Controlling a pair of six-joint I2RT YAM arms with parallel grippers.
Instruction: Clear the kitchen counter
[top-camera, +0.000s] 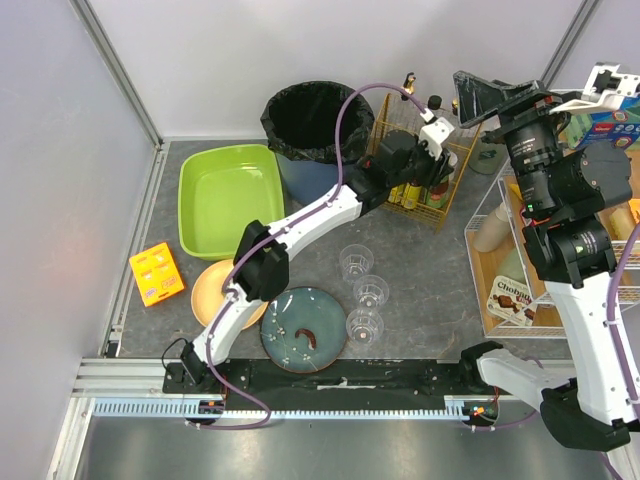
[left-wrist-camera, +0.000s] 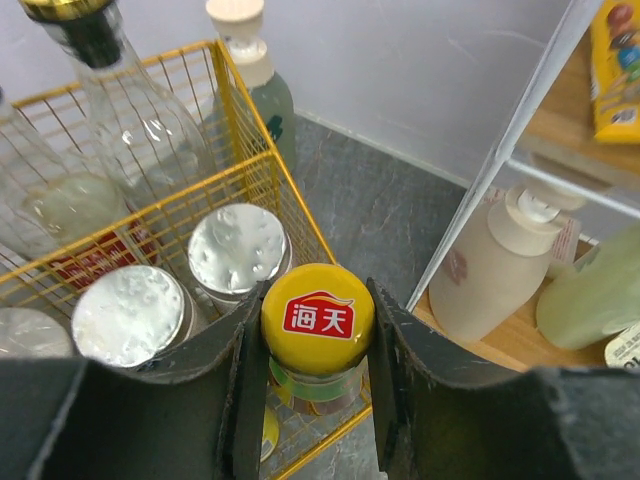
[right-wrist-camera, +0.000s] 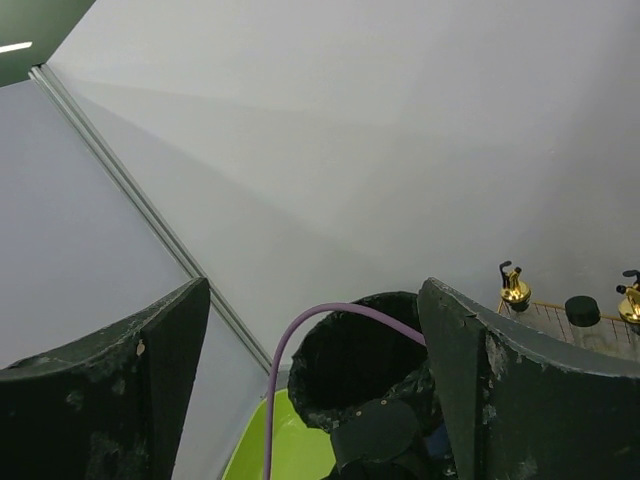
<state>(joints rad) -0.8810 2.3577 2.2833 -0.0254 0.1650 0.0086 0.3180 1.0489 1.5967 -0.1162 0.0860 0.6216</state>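
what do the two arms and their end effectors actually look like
The left arm and right arm both have white shells with chunky black joint housings. A purple cable runs along each. The left end effector and right end effector each have two broad, flat black fingers, scuffed with pale specks.

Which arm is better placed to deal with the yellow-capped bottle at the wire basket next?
Left. The left gripper clamps the yellow-capped bottle at the corner of the yellow wire basket; the right gripper hangs open, raised high by the rack, facing the wall.
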